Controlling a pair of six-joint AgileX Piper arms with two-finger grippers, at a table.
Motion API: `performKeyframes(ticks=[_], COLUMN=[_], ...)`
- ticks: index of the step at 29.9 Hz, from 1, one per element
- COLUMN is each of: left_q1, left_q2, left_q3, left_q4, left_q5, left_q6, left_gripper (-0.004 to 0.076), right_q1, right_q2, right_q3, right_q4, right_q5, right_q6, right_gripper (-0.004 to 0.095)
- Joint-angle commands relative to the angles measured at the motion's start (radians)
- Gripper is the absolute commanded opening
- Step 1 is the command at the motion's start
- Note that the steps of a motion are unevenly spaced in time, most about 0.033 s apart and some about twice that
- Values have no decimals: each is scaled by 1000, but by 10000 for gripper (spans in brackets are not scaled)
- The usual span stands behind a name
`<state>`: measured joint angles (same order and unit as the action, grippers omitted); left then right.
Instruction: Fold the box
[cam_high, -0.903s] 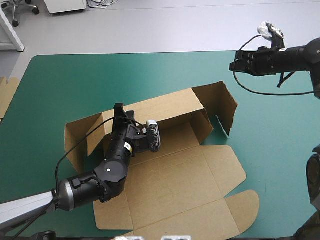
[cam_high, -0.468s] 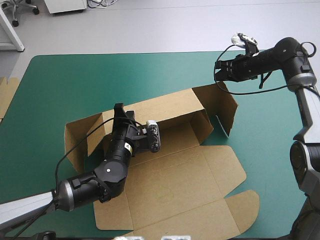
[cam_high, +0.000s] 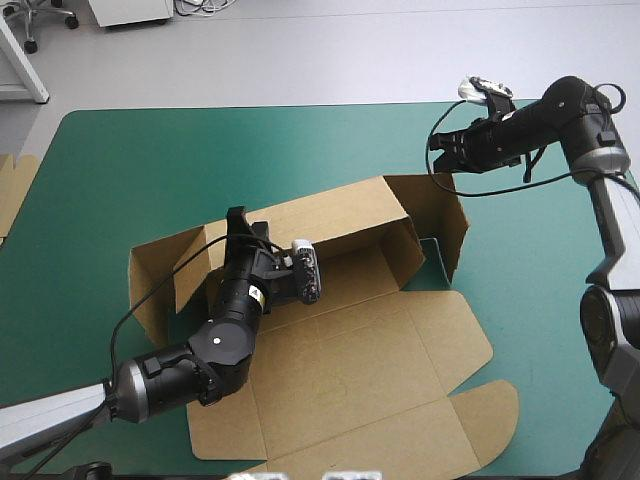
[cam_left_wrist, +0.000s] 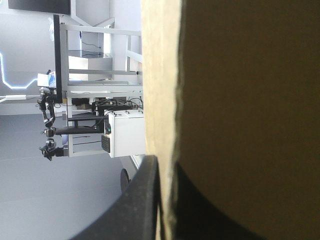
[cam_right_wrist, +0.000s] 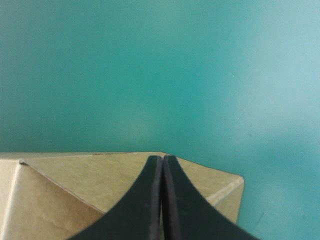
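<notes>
Lettering: one small yellow label (cam_high: 257, 293) on the left arm, too small to read.

Box (cam_high: 370, 370) mid-table on the teal-green cover (cam_high: 120, 170), half raised. Long back wall upright, flaps standing at both ends, lid panel flat on the side nearest the robot.

Inside the tray so formed: the left gripper (cam_high: 238, 225), reaching in to the back wall near the box's left end.

From the left wrist, seen edge-on: a pale cut edge of brown board running up between the black fingers (cam_left_wrist: 142, 200), one finger on each side, clamped tight on the sheet.

From the right wrist, settling what the high view leaves unclear: right gripper (cam_right_wrist: 162, 159) clenched on nothing, fingers meeting in one pointed arch. Hangs over a folded corner of the box, with bare cover beyond it.

From above, placed just at the top edge of the raised flap at the box's far right corner; contact not certain.

Strip of more board (cam_high: 12, 190) well left of the box, at the table's edge.
</notes>
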<state>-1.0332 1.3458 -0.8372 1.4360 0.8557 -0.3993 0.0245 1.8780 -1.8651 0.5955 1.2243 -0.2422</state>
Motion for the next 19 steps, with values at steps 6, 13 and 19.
performKeyframes(ticks=[6, 13, 19], left_q1=[-6, -6, -6], left_q2=[-22, -22, -22], left_q3=[-16, -16, -16], left_q4=[-15, -15, -15], left_q5=[-4, -4, -6], left_q6=[-24, -24, -24], left_gripper=[-10, -10, -10], right_q1=[-3, -3, -3], right_q2=[-122, -176, -242], right_q3=[130, 189, 242], right_q4=[39, 53, 83], right_q5=[19, 12, 4], right_q6=[-37, -55, -107], right_gripper=[-17, -17, -17])
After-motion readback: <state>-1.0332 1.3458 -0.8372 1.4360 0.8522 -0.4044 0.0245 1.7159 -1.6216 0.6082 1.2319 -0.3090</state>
